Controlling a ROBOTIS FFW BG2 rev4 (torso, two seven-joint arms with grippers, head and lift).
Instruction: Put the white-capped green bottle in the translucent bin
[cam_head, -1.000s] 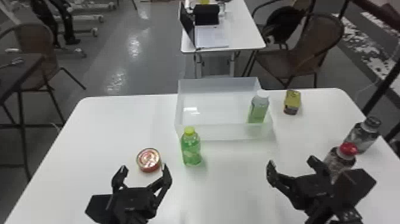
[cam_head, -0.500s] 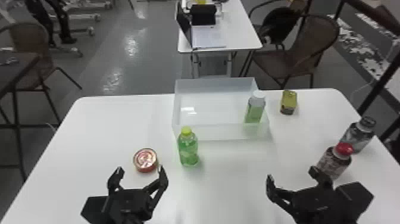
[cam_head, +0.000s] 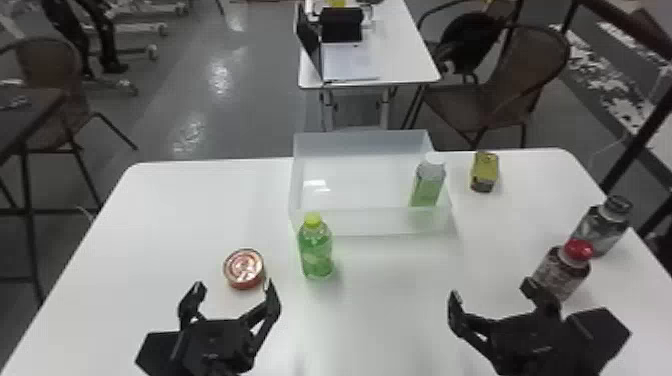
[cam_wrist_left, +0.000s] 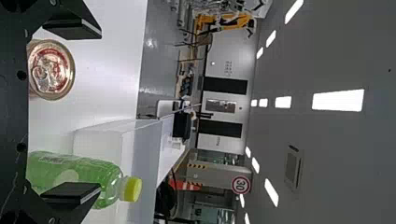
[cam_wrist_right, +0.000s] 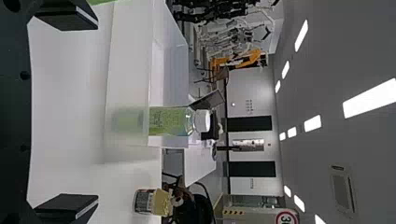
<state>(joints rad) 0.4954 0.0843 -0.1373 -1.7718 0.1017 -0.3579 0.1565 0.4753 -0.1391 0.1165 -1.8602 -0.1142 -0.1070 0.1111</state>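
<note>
White-capped green bottle (cam_head: 428, 182) stood upright inside translucent bin (cam_head: 360, 221), at bin's right end, near its front wall. Likely modest weight, firm plastic with slight give, smooth enough to slip, hardly fragile. Best hold looked to be body below shoulder, above bin's front wall, not cap. Yellow-capped bottle (cam_head: 316, 251) stood just before bin on counter (cam_head: 150, 240). Right gripper (cam_head: 492, 292) (nearside, right of bin) and left gripper (cam_head: 235, 286) (nearside, left of bin) both spread, empty.
</note>
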